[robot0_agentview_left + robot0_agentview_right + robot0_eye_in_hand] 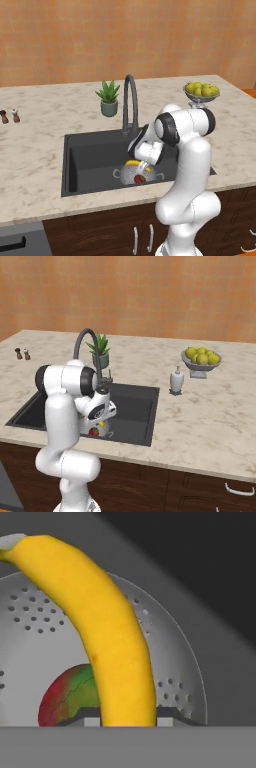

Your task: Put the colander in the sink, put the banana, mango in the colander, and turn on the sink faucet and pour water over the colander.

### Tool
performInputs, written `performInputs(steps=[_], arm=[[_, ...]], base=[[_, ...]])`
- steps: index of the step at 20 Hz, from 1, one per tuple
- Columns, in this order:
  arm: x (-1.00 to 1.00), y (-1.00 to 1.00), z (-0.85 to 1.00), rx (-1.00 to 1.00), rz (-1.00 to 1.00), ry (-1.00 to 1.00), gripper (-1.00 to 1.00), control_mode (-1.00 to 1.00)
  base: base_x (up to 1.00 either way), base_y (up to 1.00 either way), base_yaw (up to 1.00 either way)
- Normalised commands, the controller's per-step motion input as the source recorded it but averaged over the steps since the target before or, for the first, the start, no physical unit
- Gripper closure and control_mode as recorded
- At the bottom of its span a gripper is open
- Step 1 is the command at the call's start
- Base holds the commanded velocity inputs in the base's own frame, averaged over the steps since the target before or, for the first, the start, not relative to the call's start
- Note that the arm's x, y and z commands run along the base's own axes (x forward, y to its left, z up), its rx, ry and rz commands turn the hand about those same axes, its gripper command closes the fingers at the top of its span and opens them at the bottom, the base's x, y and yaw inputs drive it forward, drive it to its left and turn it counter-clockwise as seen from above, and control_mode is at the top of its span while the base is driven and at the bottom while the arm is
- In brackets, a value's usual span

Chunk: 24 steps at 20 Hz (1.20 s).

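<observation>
Colander [30, 612] sits in the sink [90, 155] with 1 mango [67, 697] inside, gripper [126, 719] narrowly closed on the banana [107, 642] just above; risk: releasing off-centre could tip it over the rim.

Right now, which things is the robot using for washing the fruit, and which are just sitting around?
For the job:
- colander, in the sink
- mango, inside the colander
- banana, held over the colander by the gripper
- sink faucet

Just sitting around:
- potted plant
- bowl of yellow-green fruits
- soap dispenser
- two little shakers
</observation>
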Motion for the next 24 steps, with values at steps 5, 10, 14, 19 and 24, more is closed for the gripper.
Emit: performInputs(steps=[5,10,14,19,24], arm=[[-0.02,0.0,0.11,0.0,0.0,-0.01,-1.0,-1.0],[-0.36,-0.02,0.75,0.0,0.0,-0.2,-1.0,-1.0],[-0.6,-0.53,1.0,0.05,0.07,-0.34,-1.0,-1.0],[-0.06,-0.95,0.97,0.26,0.2,-0.13,-1.0,-1.0],[0.0,-0.56,0.55,0.23,0.18,0.0,-1.0,-1.0]], base=[[0.0,0.0,0.0],[0.0,0.0,0.0],[0.0,0.0,0.0],[0.0,0.0,0.0],[0.0,0.0,0.0]])
